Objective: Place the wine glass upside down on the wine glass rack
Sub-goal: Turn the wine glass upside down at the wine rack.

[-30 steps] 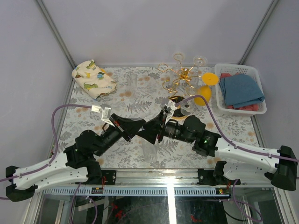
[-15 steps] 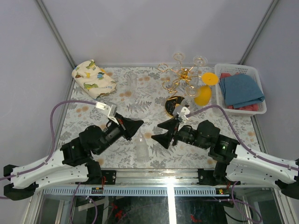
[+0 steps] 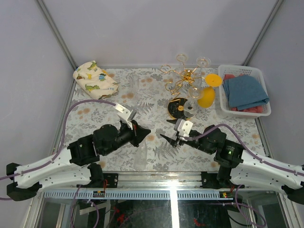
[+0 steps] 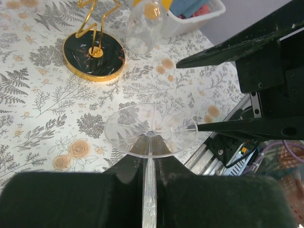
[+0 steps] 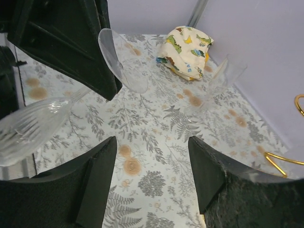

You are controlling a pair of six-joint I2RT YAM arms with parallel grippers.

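Between left fingers [image 4: 178,167], wine glass [image 4: 151,130] stem partly hidden, bowl faint

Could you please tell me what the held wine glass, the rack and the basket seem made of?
The wine glass looks like clear glass or hard plastic: the tablecloth pattern shows through its foot. The wine glass rack seems thin metal wire with a shiny gold finish, on a glossy black base. The basket is probably white plastic, with slotted walls.
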